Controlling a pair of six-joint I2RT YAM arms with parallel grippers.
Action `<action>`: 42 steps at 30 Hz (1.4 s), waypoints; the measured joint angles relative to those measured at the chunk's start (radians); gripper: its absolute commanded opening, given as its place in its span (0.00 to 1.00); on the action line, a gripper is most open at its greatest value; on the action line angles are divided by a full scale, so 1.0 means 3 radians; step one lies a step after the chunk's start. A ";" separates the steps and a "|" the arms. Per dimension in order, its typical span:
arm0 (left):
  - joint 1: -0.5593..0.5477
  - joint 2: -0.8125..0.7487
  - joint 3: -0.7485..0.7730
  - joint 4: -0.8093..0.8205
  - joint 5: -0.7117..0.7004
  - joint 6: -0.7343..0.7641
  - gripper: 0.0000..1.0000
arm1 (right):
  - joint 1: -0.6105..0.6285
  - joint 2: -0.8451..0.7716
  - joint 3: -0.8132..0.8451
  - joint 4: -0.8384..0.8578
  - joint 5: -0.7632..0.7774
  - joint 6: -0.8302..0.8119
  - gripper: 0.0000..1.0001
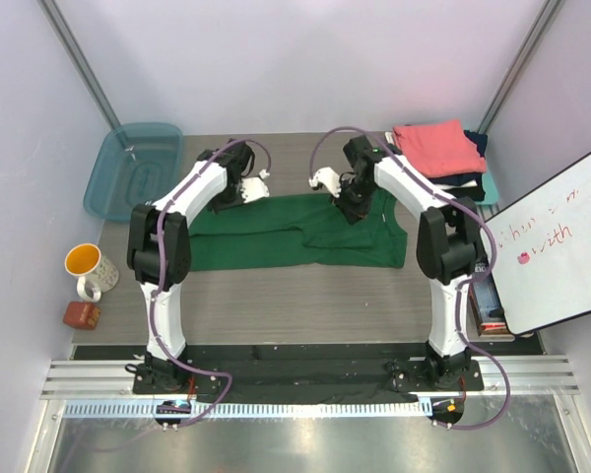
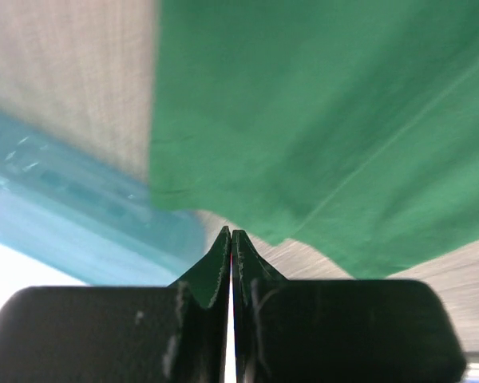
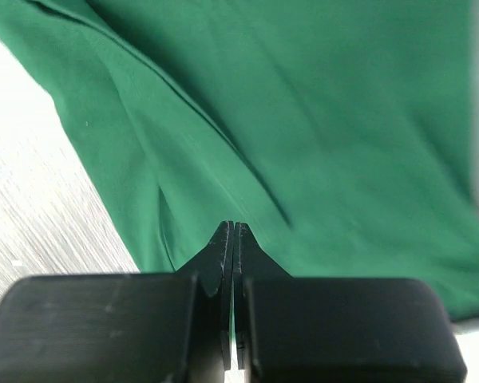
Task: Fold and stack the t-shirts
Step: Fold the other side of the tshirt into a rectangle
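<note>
The dark green t-shirt point(image 1: 295, 235) lies folded into a long strip across the middle of the table. It also shows in the left wrist view point(image 2: 327, 120) and fills the right wrist view point(image 3: 319, 120). My left gripper point(image 1: 229, 196) is shut with nothing between its jaws, its tips point(image 2: 231, 232) over bare table just off the shirt's back left edge. My right gripper point(image 1: 352, 210) is shut, its tips point(image 3: 234, 226) just above the shirt near a fold line, with no cloth seen pinched. A stack of folded t-shirts point(image 1: 436, 147), coral-pink on top with dark and teal below, sits at the back right.
A translucent teal plastic tub point(image 1: 133, 168) stands at the back left and shows blurred in the left wrist view point(image 2: 72, 223). A mug point(image 1: 87, 264) and a small red-brown object point(image 1: 81, 313) sit at the left edge. A whiteboard point(image 1: 552, 246) leans at the right.
</note>
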 measured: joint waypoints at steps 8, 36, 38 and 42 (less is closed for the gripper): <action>-0.0088 0.0013 -0.0186 -0.0010 0.0022 -0.0098 0.00 | 0.0055 0.0356 0.0057 0.0179 -0.0041 0.0100 0.01; -0.0094 0.0064 -0.0085 -0.0029 0.0022 -0.0233 0.00 | 0.0306 0.0581 0.0155 -0.0221 -0.0193 -0.0235 0.01; -0.0094 0.0079 -0.0075 -0.0034 0.0023 -0.0230 0.00 | 0.0328 0.0593 0.0272 -0.0509 -0.0263 -0.0381 0.01; -0.0095 0.0131 -0.0010 -0.0055 0.0032 -0.0229 0.00 | 0.0381 0.0593 0.0354 -0.0727 -0.0350 -0.0558 0.01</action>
